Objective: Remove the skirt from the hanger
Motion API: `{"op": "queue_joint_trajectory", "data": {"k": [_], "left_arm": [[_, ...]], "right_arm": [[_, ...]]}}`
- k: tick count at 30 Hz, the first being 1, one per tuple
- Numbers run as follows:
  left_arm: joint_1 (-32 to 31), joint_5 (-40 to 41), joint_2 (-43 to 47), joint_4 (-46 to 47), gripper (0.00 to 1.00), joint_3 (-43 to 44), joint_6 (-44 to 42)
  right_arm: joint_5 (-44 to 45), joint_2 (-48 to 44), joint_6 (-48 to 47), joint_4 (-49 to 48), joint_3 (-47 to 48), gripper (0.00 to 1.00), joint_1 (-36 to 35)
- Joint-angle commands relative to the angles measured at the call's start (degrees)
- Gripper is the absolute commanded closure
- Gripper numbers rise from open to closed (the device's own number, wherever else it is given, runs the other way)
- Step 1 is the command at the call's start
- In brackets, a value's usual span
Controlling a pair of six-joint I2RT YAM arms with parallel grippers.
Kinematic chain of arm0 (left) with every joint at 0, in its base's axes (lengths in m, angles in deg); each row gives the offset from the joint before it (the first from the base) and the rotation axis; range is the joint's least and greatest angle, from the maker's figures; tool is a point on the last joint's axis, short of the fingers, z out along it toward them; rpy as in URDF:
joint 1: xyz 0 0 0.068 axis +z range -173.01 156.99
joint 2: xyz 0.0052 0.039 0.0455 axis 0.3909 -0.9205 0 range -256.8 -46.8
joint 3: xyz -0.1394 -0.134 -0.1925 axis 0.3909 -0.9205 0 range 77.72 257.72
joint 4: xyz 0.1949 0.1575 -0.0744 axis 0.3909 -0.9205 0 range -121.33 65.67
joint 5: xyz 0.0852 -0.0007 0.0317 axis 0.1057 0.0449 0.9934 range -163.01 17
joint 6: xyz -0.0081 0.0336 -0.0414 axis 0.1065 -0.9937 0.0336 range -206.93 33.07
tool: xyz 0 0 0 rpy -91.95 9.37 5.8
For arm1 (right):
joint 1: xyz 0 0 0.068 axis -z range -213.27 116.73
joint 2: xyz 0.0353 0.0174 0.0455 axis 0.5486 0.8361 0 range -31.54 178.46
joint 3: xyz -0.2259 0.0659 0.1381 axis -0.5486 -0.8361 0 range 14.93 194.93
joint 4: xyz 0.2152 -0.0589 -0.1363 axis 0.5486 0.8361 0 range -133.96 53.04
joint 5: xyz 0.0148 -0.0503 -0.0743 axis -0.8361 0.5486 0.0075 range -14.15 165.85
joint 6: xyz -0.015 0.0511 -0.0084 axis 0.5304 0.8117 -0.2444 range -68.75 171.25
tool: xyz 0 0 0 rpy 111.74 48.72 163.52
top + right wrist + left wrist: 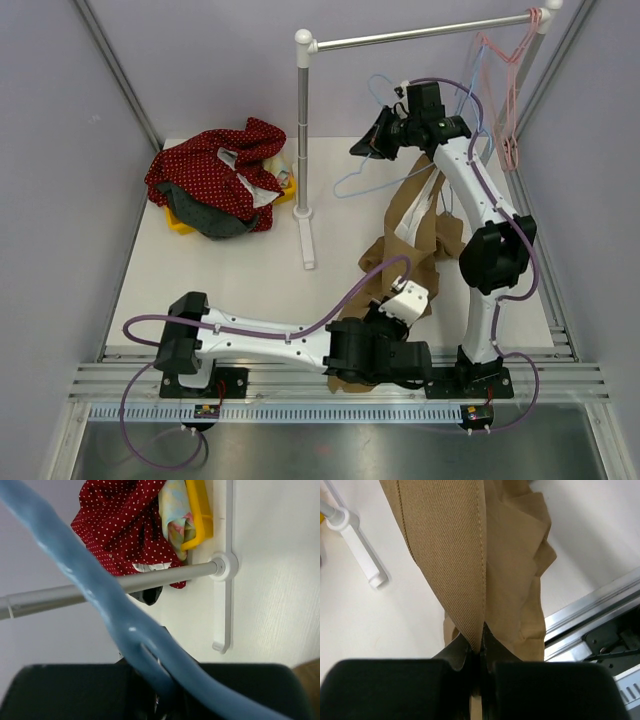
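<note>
Tan skirt (pixel 412 228): twill, judged soft, light, limp; draped from near blue hanger (pixel 85 580) to table (pixel 200 280). I hold its stitched edge pinched in left gripper (pixel 479 641); right gripper (pixel 159 692) closed on hanger. Grip thick seams.

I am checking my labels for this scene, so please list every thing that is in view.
rack: one, white and silver, centre
skirt: one, tan, right of centre
hanger: one, blue, raised, far right of centre
pink hangers: several, pink, rack's right end
clothes: one pile, mostly red dotted, far left
basket: one, yellow, under clothes
table: one, white
left hand: one, black, shut on skirt
right hand: one, black, shut on hanger
</note>
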Motion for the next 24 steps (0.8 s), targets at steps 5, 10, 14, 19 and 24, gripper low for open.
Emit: {"op": "queue_joint_trajectory", "data": {"k": [5,10,14,19,24], "left_arm": [[-8.2,-14.0,-2.3,-12.4,1.00,-5.2,8.4],[-19.1,-17.8,-4.1,-23.8,1.00,2.0,15.1],[-26.8,-24.2,-1.6,-28.3,1.00,3.9,20.0],[-35.6,-28.4,1.0,-32.3,1.00,7.1,26.4],[-37.2,-26.5,7.9,-36.7,1.00,1.4,38.6]], "right_arm": [[1.5,-10.4,-18.1,-8.0,4.2,1.00,2.6],[2.2,-12.5,-19.0,-6.1,3.4,1.00,2.6],[3.0,-15.1,-19.0,-6.6,-0.2,1.00,2.6],[5.2,-19.0,-19.9,-4.4,-2.6,1.00,2.6],[4.2,-27.9,-17.8,-5.2,-12.5,1.00,2.5]]}}
